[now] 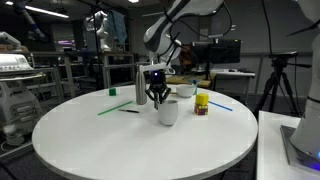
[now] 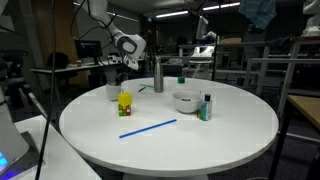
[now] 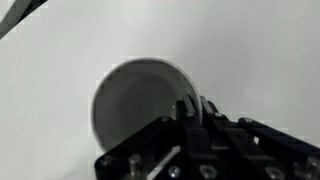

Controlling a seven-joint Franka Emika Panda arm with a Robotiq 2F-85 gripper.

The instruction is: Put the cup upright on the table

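On the table [image 1: 100,140], the cup [image 1: 169,114] stands upright, your gripper [image 1: 158,98] at its rim, jaws pinching it; placing isn't done yet, so finish it, then release and lift clear

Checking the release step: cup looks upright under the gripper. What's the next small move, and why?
Probably finish placing, then release and lift straight up. The cup stands upright on the table, mouth open to the wrist view, and the gripper sits at its rim. The jaws grip it, so open them before rising.
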